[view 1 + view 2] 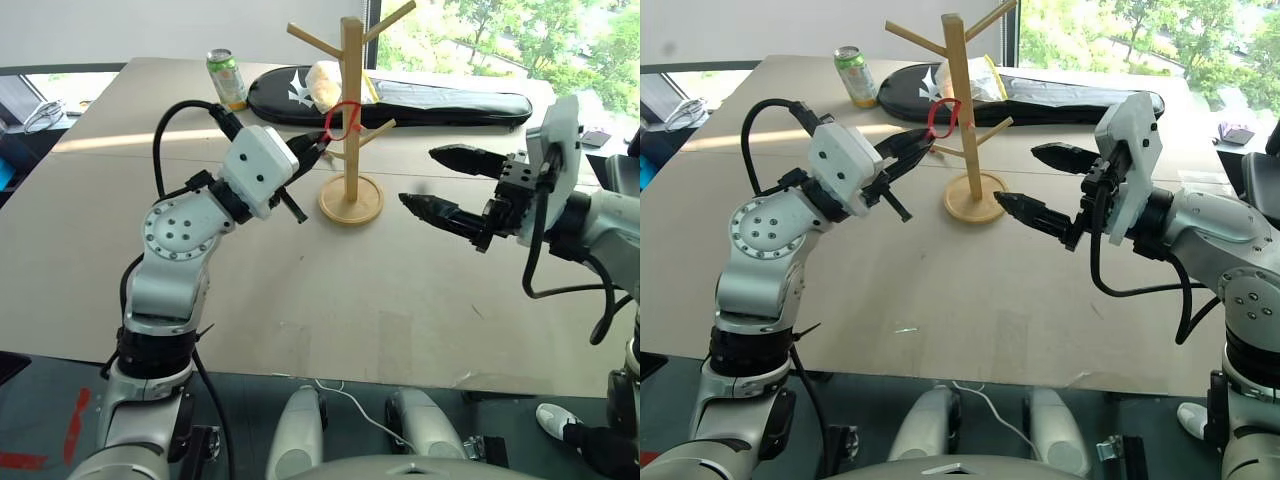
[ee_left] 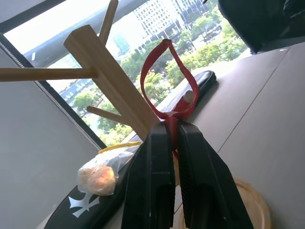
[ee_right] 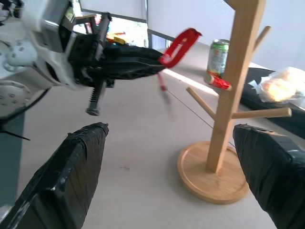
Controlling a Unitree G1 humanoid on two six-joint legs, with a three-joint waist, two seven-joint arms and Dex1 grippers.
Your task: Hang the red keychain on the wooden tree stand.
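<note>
Daylight from large windows with trees outside falls across a wide tan table (image 1: 300,290), on which the wooden tree stand (image 1: 351,120) is set upright on its round disc base. A red keychain (image 1: 340,122), a thin red cord loop, is held raised in the air just beside the stand's pole, level with its lower pegs; whether the loop touches a peg cannot be told. The cord is pinched at its knotted end between the closed fingers of the left claw (image 1: 318,150), with the loop sticking out past the fingertips toward the pole; the key cannot be made out. On the other side of the stand, the right claw (image 1: 440,185) is held above the table with its fingers spread wide and nothing between them. Behind the stand, a long black zippered case (image 1: 400,100) is laid across the table, with a clear plastic bag of something pale (image 1: 324,82) resting on it. A green drink can (image 1: 227,78) is stood near the case's end.
</note>
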